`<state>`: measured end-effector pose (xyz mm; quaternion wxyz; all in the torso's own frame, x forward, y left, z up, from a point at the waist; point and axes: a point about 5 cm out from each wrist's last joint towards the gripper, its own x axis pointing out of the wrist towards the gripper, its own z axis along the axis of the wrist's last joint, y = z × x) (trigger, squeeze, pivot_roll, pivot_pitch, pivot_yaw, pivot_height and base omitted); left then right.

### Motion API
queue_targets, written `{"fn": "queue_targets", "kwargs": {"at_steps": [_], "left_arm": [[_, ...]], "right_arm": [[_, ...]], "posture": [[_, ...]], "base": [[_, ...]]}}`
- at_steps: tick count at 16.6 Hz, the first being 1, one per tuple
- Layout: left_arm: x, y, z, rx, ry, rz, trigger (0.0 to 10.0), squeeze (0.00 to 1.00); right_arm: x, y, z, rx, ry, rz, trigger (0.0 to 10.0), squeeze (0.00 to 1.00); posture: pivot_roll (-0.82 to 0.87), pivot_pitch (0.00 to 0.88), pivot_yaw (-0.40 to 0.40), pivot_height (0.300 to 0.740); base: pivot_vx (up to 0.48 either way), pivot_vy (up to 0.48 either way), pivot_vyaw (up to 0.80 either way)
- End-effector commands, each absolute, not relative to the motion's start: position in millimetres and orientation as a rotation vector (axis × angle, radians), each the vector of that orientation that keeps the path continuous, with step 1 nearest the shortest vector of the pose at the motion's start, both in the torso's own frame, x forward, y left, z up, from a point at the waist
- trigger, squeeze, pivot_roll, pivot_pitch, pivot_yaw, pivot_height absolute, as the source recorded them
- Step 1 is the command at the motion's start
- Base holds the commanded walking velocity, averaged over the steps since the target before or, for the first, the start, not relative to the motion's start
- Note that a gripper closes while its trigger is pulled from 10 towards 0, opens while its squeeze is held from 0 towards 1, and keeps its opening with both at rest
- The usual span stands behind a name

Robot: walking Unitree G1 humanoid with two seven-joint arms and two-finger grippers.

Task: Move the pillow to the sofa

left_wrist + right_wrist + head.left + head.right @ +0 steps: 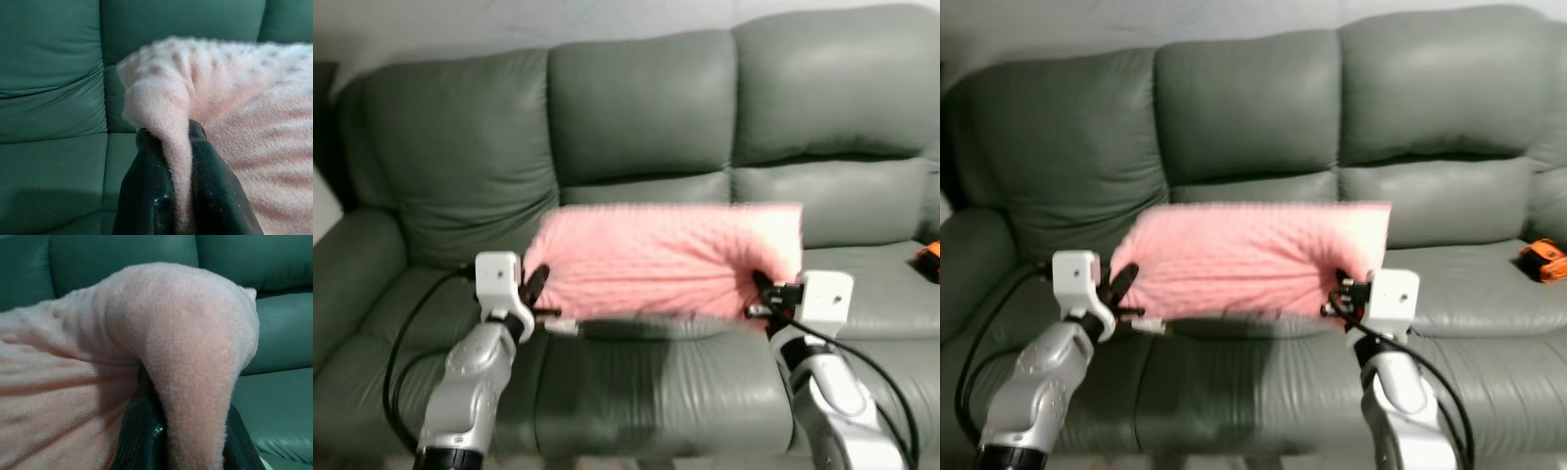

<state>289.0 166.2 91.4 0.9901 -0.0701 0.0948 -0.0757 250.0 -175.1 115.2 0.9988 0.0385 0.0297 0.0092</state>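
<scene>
A fluffy pink pillow (666, 259) hangs stretched between my two grippers, just above the middle seat cushion of the dark green leather sofa (646, 108). My left gripper (540, 286) is shut on the pillow's left edge; in the left wrist view a fold of pink pile (168, 147) is pinched between the black fingers (146, 191). Over on the other side, my right gripper (762, 294) is shut on the right edge, where the fabric (195, 372) bulges over the fingers (142, 440). The pillow casts a shadow on the seat below.
A small orange and black object (1540, 259) lies on the sofa's right seat cushion. The left armrest (352, 264) rises at the left. Black cables (401, 343) run from both wrists across the seat front.
</scene>
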Motion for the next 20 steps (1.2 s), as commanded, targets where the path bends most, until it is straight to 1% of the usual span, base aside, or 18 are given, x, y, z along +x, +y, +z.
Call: {"fn": "queue_targets", "kwargs": {"at_steps": [1,5,9,10,13,17,20], "left_arm": [[287.5,185.0,89.7,-0.114,0.186,-0.072,10.0,0.0],[286.6,182.3,87.5,-0.097,0.171,-0.081,10.0,0.0],[288.8,179.3,82.2,-0.102,0.167,-0.088,10.0,0.0],[289.4,176.8,75.7,-0.134,0.176,-0.091,10.0,0.0],[290.2,169.9,67.7,-0.167,0.189,-0.111,10.0,0.0],[288.1,157.2,61.0,-0.174,0.201,-0.153,10.0,0.0],[289.3,152.1,58.2,-0.186,0.198,-0.173,10.0,0.0]], "right_arm": [[253.4,-174.1,118.7,0.078,0.018,-0.008,10.0,0.0],[257.9,-171.7,114.0,0.074,0.023,0.003,10.0,0.0],[259.7,-175.5,115.8,0.049,0.009,-0.009,10.0,0.0],[258.4,-180.6,112.1,0.032,0.02,-0.025,10.0,0.0],[254.6,-185.3,107.2,0.016,0.035,-0.036,10.0,0.0],[248.1,-190.1,105.9,0.002,0.046,-0.045,10.0,0.0],[245.1,-192.4,106.8,-0.01,0.047,-0.051,10.0,0.0]], "posture": [[-0.17,0.0,0.097,0.74],[-0.16,0.0,0.091,0.74],[-0.17,0.0,0.087,0.74],[-0.18,0.0,0.085,0.74],[-0.2,0.0,0.082,0.74],[-0.21,0.0,0.079,0.74],[-0.23,0.018,0.084,0.74]], "base": [[0.0,0.0,0.0],[0.0,0.0,0.0],[0.0,0.0,0.0],[0.0,0.0,0.0],[0.0,0.0,0.0],[0.0,0.0,0.0],[0.0,0.0,0.0]]}}
